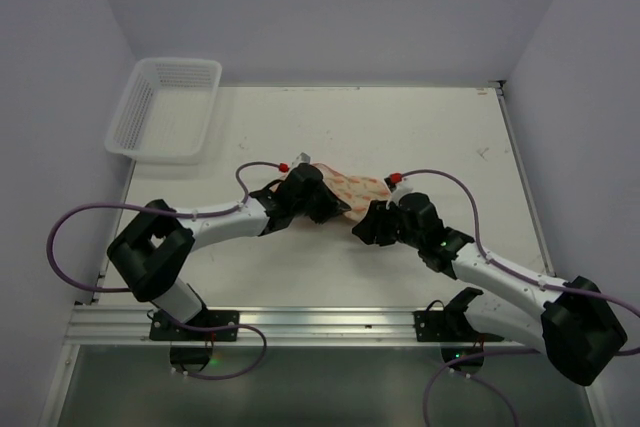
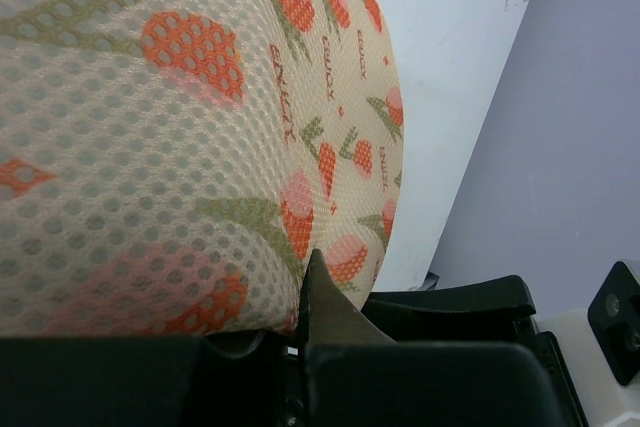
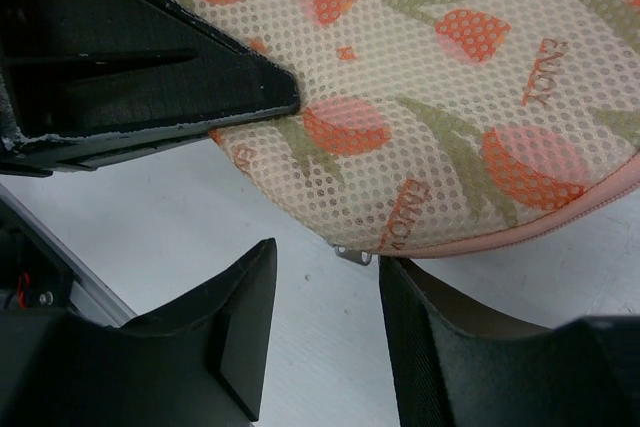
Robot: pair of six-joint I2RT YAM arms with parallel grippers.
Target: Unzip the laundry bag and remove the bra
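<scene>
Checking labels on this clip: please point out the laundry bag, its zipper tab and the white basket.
laundry bag (image 1: 357,188): top external view, on its printed upper face.
zipper tab (image 3: 352,255): right wrist view, on the small metal tab at the bag's edge.
white lattice basket (image 1: 158,150): top external view, on its near wall.

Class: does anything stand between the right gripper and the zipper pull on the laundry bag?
Nothing visible does. The zipper pull at the pink edge of the laundry bag sits between the fingertips of the open right gripper; the left gripper holds the bag elsewhere.
</scene>
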